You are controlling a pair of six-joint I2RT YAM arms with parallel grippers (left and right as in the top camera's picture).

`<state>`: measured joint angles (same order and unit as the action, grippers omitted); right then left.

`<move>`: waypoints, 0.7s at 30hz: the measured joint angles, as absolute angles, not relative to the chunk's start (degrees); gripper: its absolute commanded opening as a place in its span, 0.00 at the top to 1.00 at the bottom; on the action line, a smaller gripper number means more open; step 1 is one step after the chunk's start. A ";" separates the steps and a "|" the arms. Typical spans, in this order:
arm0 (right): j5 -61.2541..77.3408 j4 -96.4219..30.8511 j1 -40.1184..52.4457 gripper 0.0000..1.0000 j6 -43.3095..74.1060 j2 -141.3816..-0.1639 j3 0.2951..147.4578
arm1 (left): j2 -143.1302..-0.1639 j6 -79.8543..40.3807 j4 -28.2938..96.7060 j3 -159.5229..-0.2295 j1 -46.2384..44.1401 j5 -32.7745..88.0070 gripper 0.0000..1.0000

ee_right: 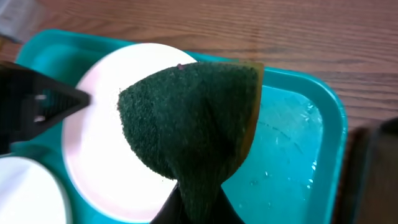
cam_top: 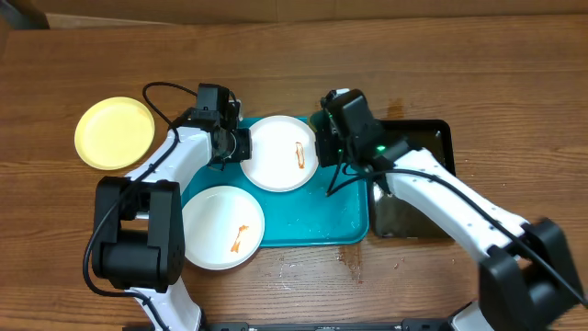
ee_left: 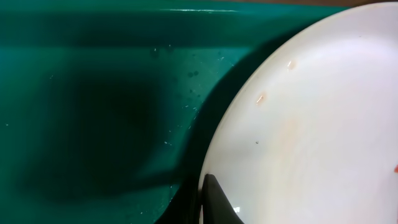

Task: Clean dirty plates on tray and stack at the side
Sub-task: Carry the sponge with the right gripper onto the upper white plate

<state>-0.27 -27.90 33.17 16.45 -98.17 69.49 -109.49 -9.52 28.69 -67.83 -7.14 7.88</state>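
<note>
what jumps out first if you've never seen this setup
The dark green scouring pad pinched in the right gripper, right by the orange-smeared white plate at the far end of the turquoise tray. Then the left gripper at that plate's left rim, and a yellow plate off the tray, further left.

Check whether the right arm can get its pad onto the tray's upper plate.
Probably yes: the right gripper holds the green scouring pad right by the round white plate, nothing between.
</note>
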 measured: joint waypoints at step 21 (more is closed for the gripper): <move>-3.66 -17.65 38.13 0.38 16.51 -108.29 69.49 | -109.49 -9.52 28.77 -67.83 -7.40 7.20 0.96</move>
<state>-3.66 -17.65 38.13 16.51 -108.29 69.49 -109.49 -9.52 28.77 -67.83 -7.40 7.20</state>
